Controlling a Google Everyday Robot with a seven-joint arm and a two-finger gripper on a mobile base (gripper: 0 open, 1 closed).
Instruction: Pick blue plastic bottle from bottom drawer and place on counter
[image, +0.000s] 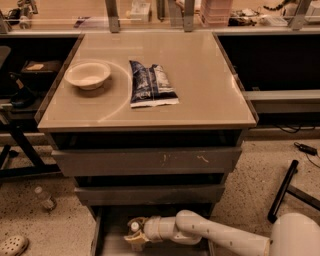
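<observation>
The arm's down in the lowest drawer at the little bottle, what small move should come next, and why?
Probably a short lift, if the grip is firm: the pincer sits at the bottle, low in the bottom drawer. It must clear the drawer's sides before going up to the counter.

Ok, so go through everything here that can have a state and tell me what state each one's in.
bottom drawer, pulled open.
middle drawer, ajar.
top drawer, ajar.
blue plastic bottle, seems upright in the bottom drawer, cap on.
hand, reached into the bottom drawer, at the bottle.
bowl, upright on the counter, looks empty.
pouch, lying flat on the counter.
</observation>
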